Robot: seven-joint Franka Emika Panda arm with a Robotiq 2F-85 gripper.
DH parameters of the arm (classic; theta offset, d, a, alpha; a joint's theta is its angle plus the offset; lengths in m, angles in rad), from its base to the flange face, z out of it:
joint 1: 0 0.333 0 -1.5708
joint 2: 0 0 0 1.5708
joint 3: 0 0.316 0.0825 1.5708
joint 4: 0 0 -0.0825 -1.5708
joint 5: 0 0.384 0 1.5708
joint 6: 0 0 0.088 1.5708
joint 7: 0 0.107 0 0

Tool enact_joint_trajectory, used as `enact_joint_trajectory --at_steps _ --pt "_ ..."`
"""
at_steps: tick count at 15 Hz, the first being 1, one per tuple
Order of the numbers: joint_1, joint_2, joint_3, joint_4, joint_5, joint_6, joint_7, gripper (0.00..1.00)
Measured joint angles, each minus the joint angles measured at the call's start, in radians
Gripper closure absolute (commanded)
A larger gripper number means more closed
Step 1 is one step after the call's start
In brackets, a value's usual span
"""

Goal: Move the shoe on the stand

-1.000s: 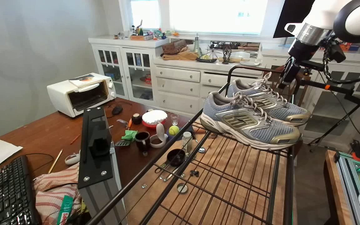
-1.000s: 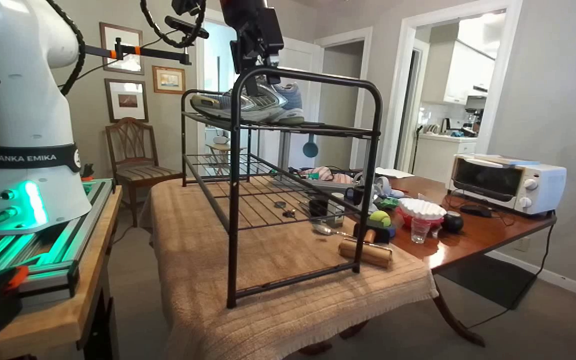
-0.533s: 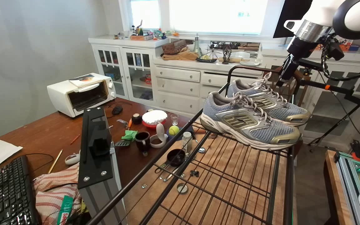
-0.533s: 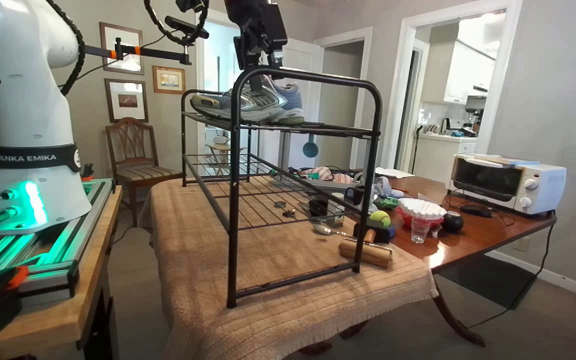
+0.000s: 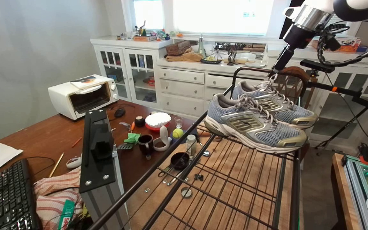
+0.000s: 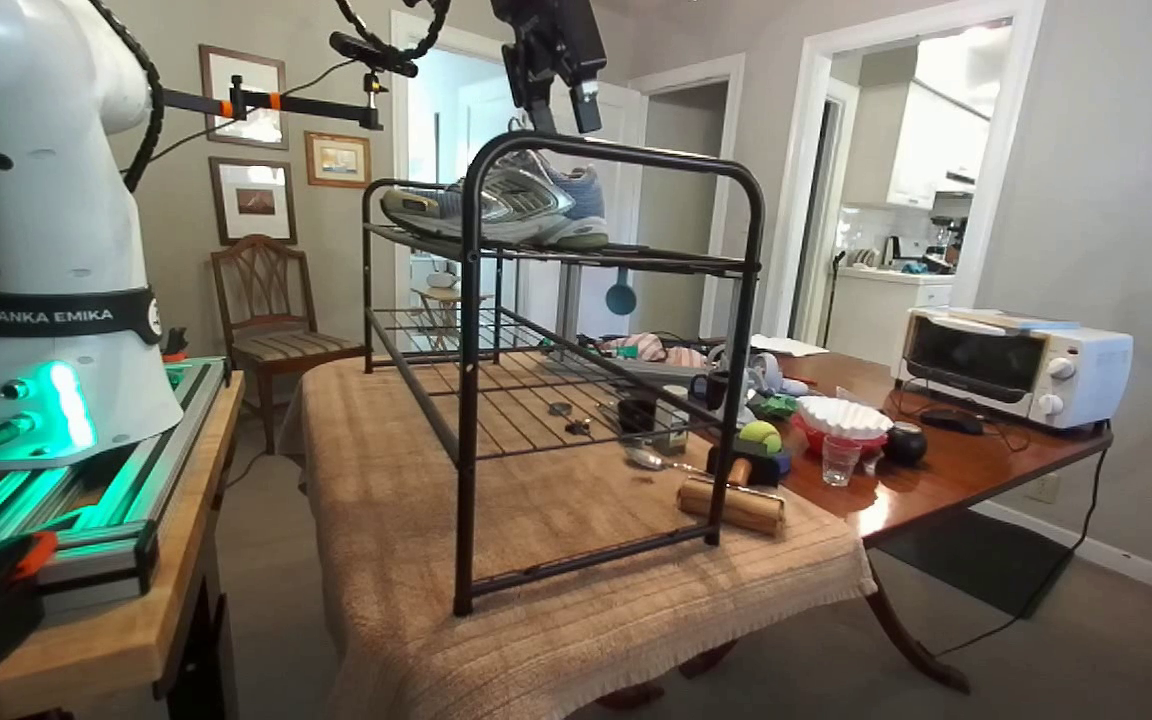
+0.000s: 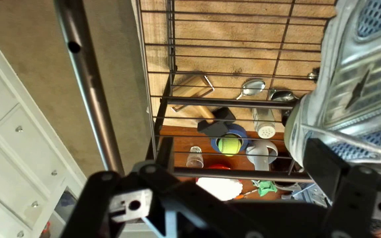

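Two matching grey-blue mesh running shoes stand side by side on top of the dark wire stand (image 5: 225,179), at one end. In an exterior view the nearer shoe (image 5: 254,123) partly covers its twin (image 5: 283,107). I cannot tell which is the task's shoe. The shoe by the end bar also shows in an exterior view (image 6: 526,205) behind the stand's end frame (image 6: 616,150). My gripper (image 6: 564,118) hangs above that end bar, just above the shoes. In the wrist view my gripper (image 7: 243,155) is open with nothing held. One finger overlaps the shoe (image 7: 362,89) at right; contact is unclear.
Under the stand's top lie a lower wire shelf (image 6: 576,400) and a brown towel (image 6: 386,500). A wooden roller (image 6: 731,505), a tennis ball (image 6: 761,435) and a glass (image 6: 841,462) stand nearby. A toaster oven (image 5: 81,95) stands on the wooden table.
My gripper has risen away from the shoe and its fingers have come up above the stand's end bar, shifting toward the shoes' heel side. Both shoes and the stand have not moved.
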Motion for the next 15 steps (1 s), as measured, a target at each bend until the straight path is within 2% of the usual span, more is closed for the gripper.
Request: enact_joint_trajectory --at_steps 6,15 --pt "0.043 0.08 0.02 0.065 0.087 0.001 0.026 0.0" --pt "0.088 0.176 0.041 0.096 0.196 0.031 0.026 0.0"
